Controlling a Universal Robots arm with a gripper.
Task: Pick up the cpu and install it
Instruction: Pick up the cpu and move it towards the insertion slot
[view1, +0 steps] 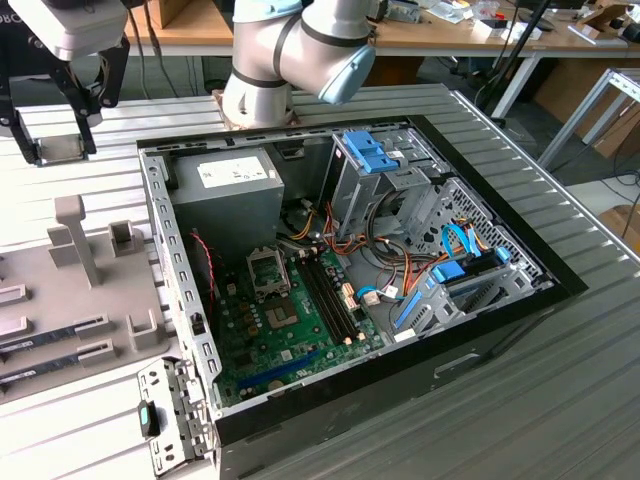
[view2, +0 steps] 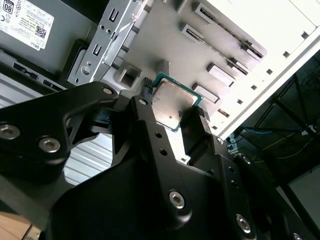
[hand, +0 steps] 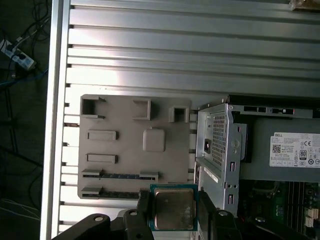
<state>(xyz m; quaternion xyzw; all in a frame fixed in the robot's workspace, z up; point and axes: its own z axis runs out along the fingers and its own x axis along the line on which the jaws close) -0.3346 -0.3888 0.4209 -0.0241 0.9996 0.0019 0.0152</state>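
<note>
Cpu (hand: 173, 207) gripped flat between closed jaws, metal top showing, held above the grey parts tray (hand: 125, 125) on the worktop (hand: 200, 50). Exterior view's upper left, beside the open computer case (view1: 185, 290).

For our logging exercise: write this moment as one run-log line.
tool: shut on cpu | place: near grey tray, outside open case | install: not yet done

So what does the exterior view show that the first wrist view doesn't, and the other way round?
Exterior view: the blue drive cage. First wrist view: the cpu, metal top up, clamped in the gripper, and a square pad on the grey parts tray. Both: the power supply and that tray.
</note>
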